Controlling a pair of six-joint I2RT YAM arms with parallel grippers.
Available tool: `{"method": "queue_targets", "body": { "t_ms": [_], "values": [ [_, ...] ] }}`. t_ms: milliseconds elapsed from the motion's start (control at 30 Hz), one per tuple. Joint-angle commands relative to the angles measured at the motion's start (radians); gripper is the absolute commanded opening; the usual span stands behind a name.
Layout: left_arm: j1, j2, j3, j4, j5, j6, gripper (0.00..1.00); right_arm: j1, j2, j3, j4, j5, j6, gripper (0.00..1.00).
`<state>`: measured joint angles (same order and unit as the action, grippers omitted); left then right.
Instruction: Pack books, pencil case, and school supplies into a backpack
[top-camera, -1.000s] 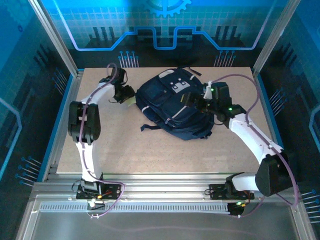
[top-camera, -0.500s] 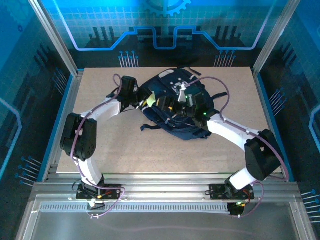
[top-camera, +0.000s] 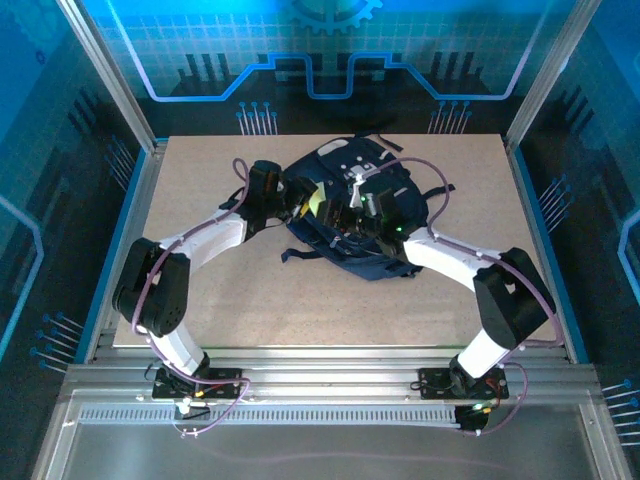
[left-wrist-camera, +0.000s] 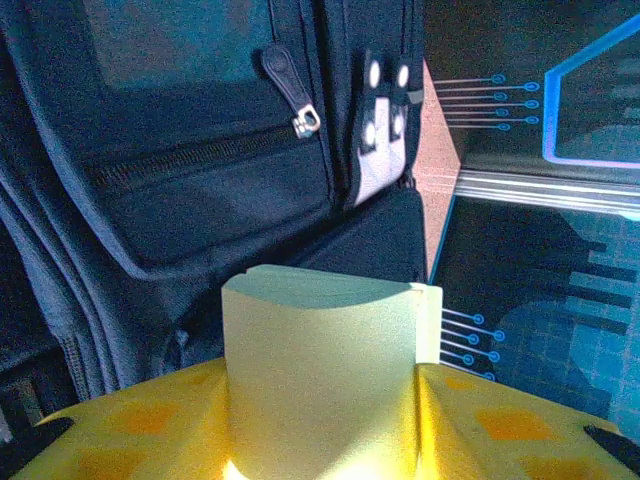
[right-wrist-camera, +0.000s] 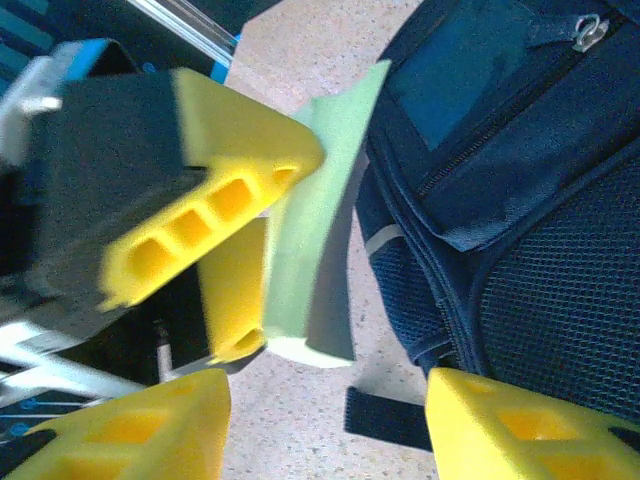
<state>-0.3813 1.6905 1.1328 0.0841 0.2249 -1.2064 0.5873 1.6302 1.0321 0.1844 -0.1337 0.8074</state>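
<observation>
- The backpack (top-camera: 365, 258), dark navy, lies near the middle of the desk's (top-camera: 250, 300) far edge, with both arms reaching in over it.
- From the left wrist, the backpack (left-wrist-camera: 200, 150) shows a zipped pocket with a metal zip pull (left-wrist-camera: 305, 122).
- The left end effector (top-camera: 300, 200) is at the backpack's left side, clamped on the pale-green block (top-camera: 316, 203).
- In the left wrist view, the left end effector (left-wrist-camera: 320, 420) has its yellow fingers (left-wrist-camera: 130, 425) pressed on either side of the block (left-wrist-camera: 320, 350), which stands up out of them.
- From the right wrist, the block (right-wrist-camera: 315, 230) hangs just beside the backpack (right-wrist-camera: 520, 200), above the desk; whether the two touch cannot be told.
- The left end effector (right-wrist-camera: 285, 250) is also seen there, gripping the block from the side away from the backpack.
- The right end effector (top-camera: 350, 215) sits over the backpack's middle.
- In its own view, the right end effector (right-wrist-camera: 325, 440) has its fingers (right-wrist-camera: 130, 430) spread wide, with bare desk and a dark strap (right-wrist-camera: 385, 415) between them.
</observation>
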Motion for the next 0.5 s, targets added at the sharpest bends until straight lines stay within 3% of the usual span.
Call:
{"method": "queue_targets", "body": {
  "t_ms": [0,200,300,333,367,400,433,467],
  "values": [
    [-0.029,-0.053,-0.018,0.024,-0.011,-0.015,0.47,0.005,0.043,0.054,0.02,0.018,-0.03,0.53],
    [-0.057,-0.075,-0.043,0.029,-0.025,-0.016,0.47,-0.006,0.095,0.089,0.052,-0.033,-0.01,0.3],
    [-0.061,-0.083,-0.056,0.025,-0.027,-0.012,0.49,-0.011,0.087,0.074,0.08,-0.054,-0.005,0.1],
    [-0.061,-0.084,-0.055,0.022,-0.028,-0.004,0.53,-0.012,0.078,0.07,0.076,-0.059,-0.005,0.01],
    [-0.061,-0.084,-0.048,0.005,-0.031,0.011,0.63,-0.016,0.068,0.062,0.069,-0.061,-0.007,0.0],
    [-0.061,-0.084,-0.035,-0.018,-0.034,0.032,0.86,-0.02,0.056,0.057,0.058,-0.06,-0.01,0.0],
    [-0.062,-0.084,-0.012,-0.053,-0.039,0.071,0.99,-0.025,0.039,0.046,0.043,-0.061,-0.012,0.0],
    [-0.064,-0.084,0.018,-0.105,-0.052,0.119,0.99,-0.036,0.019,0.034,0.029,-0.065,-0.016,0.0]
  ]
}}
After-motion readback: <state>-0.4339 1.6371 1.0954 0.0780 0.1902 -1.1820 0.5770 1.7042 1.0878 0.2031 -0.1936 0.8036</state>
